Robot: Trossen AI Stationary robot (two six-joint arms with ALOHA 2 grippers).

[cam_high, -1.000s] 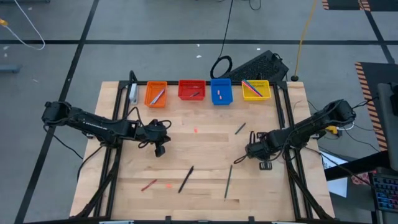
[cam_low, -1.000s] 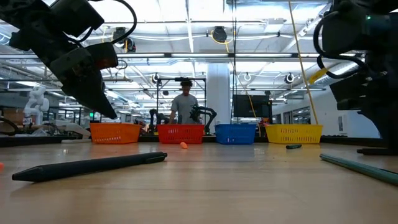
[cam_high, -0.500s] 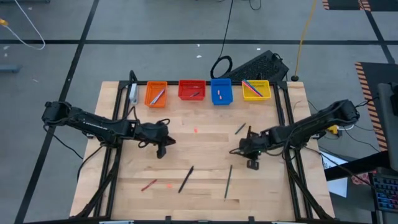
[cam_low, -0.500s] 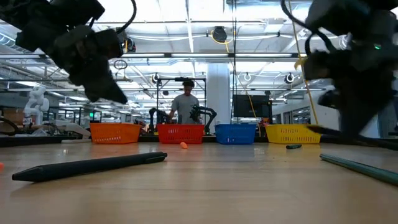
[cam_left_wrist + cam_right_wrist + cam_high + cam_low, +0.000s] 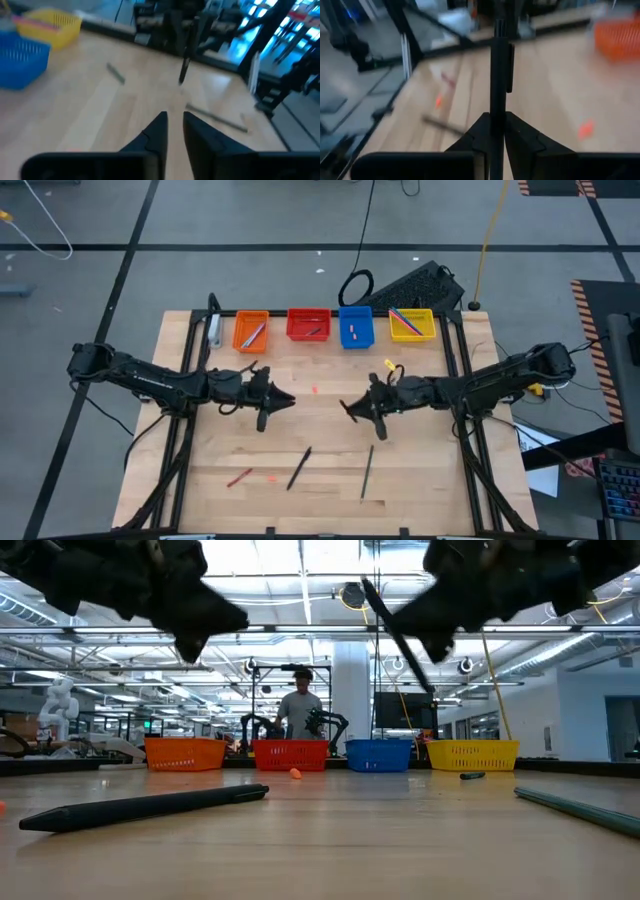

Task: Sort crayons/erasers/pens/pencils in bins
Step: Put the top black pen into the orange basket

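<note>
The right jaws (image 5: 372, 409) are closed on a dark pen (image 5: 498, 65), which stands up from between the two fingers like a mast; they hold it near the middle, in the air above the middle of the desk (image 5: 330, 485), well in front of the blue bin. The left jaws (image 5: 268, 404) are nearly closed and hold nothing; they hang in front of the red bin, a little toward the orange bin (image 5: 251, 331), and point at the other gripper.

I think the main risk is the long free ends of the pen. Even with a grip near the middle, it may turn between the fingers during a fast swing, or catch on a bin wall and fall outside. The two arms are near each other, so a careless path could make them touch. A small orange-red eraser (image 5: 314, 390) lies just in front of the red bin and could be pushed away.
</note>
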